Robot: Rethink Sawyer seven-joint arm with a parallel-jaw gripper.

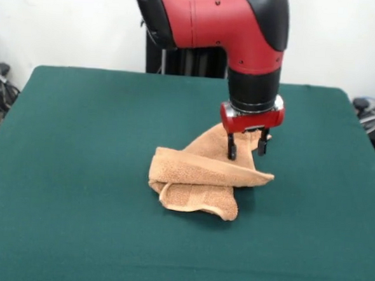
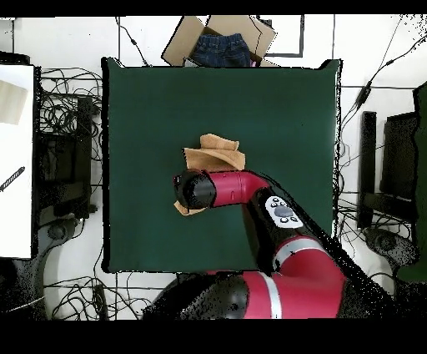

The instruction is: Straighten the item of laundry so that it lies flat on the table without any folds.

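Note:
The light orange-tan towel [image 1: 198, 176] lies crumpled near the middle of the green table [image 1: 79, 140]. It is folded over itself, with one flap toward the front and its far right corner raised. My gripper [image 1: 246, 147] points straight down over that raised corner. Its two black fingers stand apart, the left one over the cloth and the right one at its right edge, and their tips are low on the towel. In the overhead view the towel [image 2: 215, 154] shows beside the arm's wrist [image 2: 196, 190], which hides the gripper. A small part of the towel pokes out on the wrist's other side.
The table [image 2: 292, 108] has wide bare felt on all sides of the towel. A cardboard box with blue jeans [image 2: 218, 42] sits beyond the table's far edge from the robot. Cables and stands [image 2: 62, 150] lie on the floor around the table.

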